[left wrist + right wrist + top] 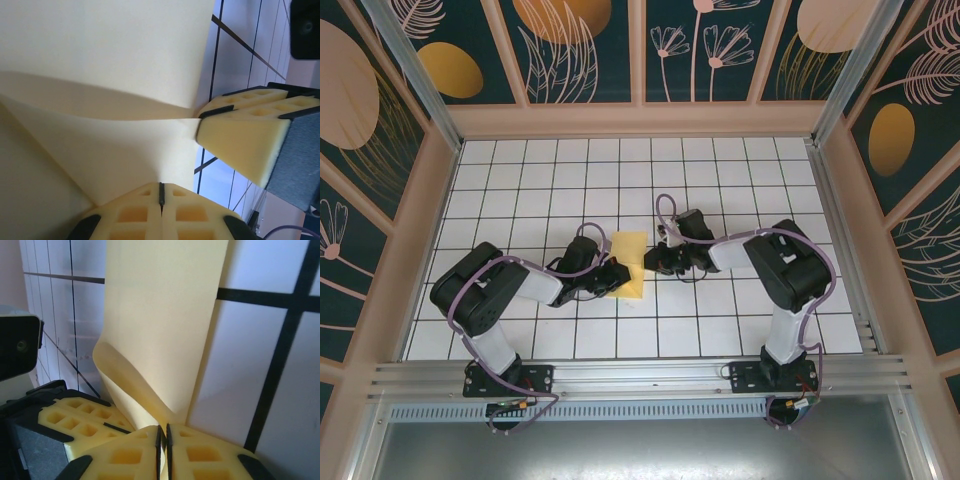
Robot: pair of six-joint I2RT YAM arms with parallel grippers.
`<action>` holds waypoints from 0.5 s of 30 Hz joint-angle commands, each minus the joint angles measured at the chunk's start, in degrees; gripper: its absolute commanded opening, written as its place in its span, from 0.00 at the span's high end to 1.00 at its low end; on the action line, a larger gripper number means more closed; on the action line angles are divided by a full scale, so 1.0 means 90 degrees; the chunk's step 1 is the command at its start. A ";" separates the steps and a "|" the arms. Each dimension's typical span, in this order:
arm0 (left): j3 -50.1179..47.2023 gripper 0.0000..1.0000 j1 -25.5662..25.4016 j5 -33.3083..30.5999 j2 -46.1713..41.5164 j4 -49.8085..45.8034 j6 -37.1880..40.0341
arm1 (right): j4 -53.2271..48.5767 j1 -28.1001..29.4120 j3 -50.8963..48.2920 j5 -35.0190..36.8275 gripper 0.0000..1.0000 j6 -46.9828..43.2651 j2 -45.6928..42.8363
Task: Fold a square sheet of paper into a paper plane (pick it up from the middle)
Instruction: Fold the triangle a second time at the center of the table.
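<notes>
Cream-yellow foam pads [192, 212], moulded with square pockets and edged in black plastic, sat closest to the left wrist camera. The two on the left gripper [161, 189] were pressed flat together, with an edge of the square sheet of paper [110, 55] nipped in the seam between them. That sheet was thin, matte and pale yellow. One soft fold ran across it towards the tip of the other pincer, and a second crease slanted down to the right.

From the right wrist, the right gripper [163, 434] showed two pads of the same pocketed foam, all but touching. A curled lip of the paper ran down into the narrow slit between them, but was not pinched there.

Seen from above, a single yellow sheet lay as a tall, roughly rectangular shape on the table [740, 180], a glossy white surface ruled into squares by dark lines. It sat between the two pincers, the left one at its lower left edge and the right one at its right edge. Two black arms trailing purple cables reached in from an aluminium rail [640, 372] along the near edge.
</notes>
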 commanded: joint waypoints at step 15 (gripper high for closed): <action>0.0011 0.95 -0.0022 -0.0296 0.0111 -0.0273 -0.0127 | -0.0376 0.0353 0.0168 0.0499 0.88 -0.0153 -0.0540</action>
